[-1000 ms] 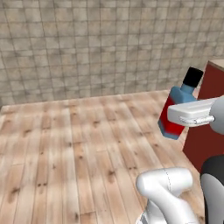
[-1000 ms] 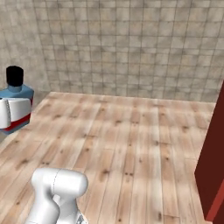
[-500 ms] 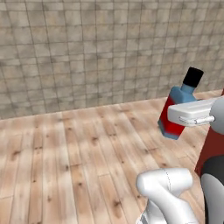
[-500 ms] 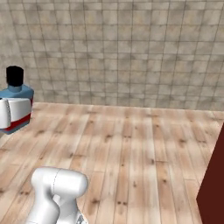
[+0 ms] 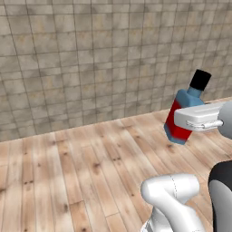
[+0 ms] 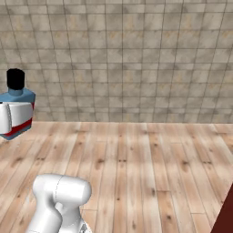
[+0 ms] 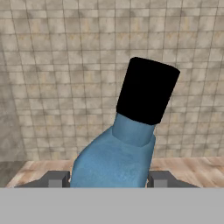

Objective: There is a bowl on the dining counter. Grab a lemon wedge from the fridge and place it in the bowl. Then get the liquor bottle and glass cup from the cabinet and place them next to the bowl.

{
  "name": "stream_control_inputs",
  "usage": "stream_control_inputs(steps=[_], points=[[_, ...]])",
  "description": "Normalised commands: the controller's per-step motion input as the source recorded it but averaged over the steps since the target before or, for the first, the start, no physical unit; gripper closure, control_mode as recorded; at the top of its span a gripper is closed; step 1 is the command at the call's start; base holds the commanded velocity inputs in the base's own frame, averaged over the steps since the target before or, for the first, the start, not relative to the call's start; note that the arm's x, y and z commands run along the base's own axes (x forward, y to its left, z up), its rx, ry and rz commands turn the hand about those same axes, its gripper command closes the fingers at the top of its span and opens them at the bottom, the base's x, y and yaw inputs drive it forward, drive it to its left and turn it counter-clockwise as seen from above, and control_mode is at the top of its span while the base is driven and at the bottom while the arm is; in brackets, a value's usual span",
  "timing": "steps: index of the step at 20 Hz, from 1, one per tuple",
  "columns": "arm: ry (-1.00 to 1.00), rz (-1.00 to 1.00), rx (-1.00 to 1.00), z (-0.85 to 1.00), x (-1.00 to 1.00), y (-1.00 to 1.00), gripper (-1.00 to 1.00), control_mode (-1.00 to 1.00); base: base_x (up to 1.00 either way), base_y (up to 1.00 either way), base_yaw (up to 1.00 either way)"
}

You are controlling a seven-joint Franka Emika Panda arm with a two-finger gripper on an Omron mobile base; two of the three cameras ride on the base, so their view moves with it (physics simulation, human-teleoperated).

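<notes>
The liquor bottle, with red body, blue shoulder and black cap, hangs in the air over the wooden floor, tilted a little. My gripper is shut on its body, the white finger crossing it in the left base view. From the right base the liquor bottle sits at the left edge, the gripper wrapped around its lower half. In the hand view the liquor bottle rises between the two dark fingertips, cap uppermost. Bowl, dining counter, lemon wedge, fridge and glass cup are out of view.
A beige tiled wall stands ahead beyond the plank floor. A dark red panel edge shows at the lower right corner of the right base view.
The wall has come nearer and its left corner has slid out to the left, so the base is driving forward and turning right. The red panel has almost left the frames. The bottle stays held in the gripper.
</notes>
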Motion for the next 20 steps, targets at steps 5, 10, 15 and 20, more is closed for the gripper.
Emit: stream_control_inputs(steps=[5, 10, 15, 20], points=[[0.0, 0.0, 0.0, 0.0, 0.0, 0.0, 1.0, 1.0, 1.0, 0.23, -0.32], [0.0, 0.0, 0.0, 0.0, 0.0, 0.0, 1.0, 1.0, 0.97, 0.13, -0.48], [0.0, 0.0, 0.0, 0.0, 0.0, 0.0, 1.0, 1.0, 0.84, 0.07, -0.55], [0.0, 0.0, 0.0, 0.0, 0.0, 0.0, 1.0, 1.0, 0.84, 0.07, -0.55]])
